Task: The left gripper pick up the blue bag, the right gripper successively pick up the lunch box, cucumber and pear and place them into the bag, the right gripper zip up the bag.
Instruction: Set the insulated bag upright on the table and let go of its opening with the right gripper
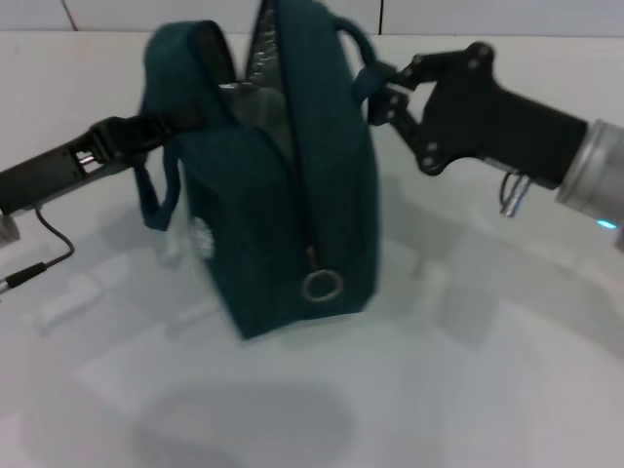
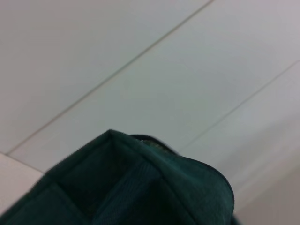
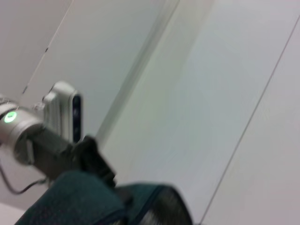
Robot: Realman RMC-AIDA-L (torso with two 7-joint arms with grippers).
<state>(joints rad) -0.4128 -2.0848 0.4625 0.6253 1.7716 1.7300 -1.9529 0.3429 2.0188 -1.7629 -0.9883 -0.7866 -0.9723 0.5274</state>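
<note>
The blue bag (image 1: 283,195) hangs in the middle of the head view, its shadow on the table below. Silver lining (image 1: 261,54) shows at its gaping top, and the ring zip pull (image 1: 322,285) hangs at the near lower end. My left gripper (image 1: 174,122) is shut on the bag's left side. It also shows in the right wrist view as the left gripper (image 3: 93,157) above the bag (image 3: 79,199). My right gripper (image 1: 378,90) is at the bag's right handle (image 1: 363,58). The bag's corner (image 2: 140,187) fills the bottom of the left wrist view. Lunch box, cucumber and pear are out of view.
A white table (image 1: 468,370) spreads around and below the bag. A thin black cable (image 1: 54,239) trails from the left arm at the left edge. A tiled white wall (image 2: 140,70) lies behind.
</note>
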